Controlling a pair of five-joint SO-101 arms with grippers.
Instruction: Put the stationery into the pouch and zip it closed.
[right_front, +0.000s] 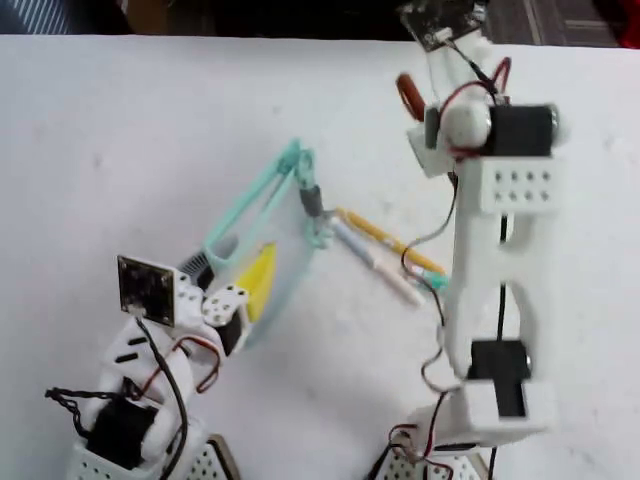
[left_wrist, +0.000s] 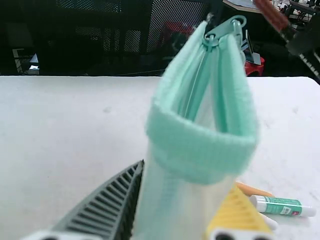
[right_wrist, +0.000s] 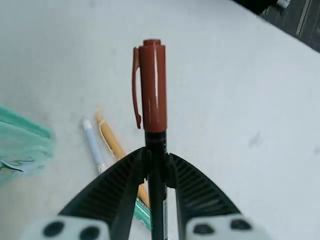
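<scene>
Clamping L gripper (right_front: 232, 270) fingers on mint pouch (left_wrist: 200, 145) side, holding it w/ mouth gaping upward, near table (right_front: 120, 130) centre. Pinching brown-capped pen (right_wrist: 151, 85) barrel in closed R gripper (right_wrist: 156, 152), off the table. Lying btwn arms, beside pouch: orange pencil (right_wrist: 111, 140), pale blue pen (right_wrist: 93, 145), glue stick (left_wrist: 282, 206).

No text, number or sign can be read. Fine print is seen on the small white tube with a green label (left_wrist: 282, 206), which lies on the white table (left_wrist: 60, 130), but its letters cannot be made out.
</scene>
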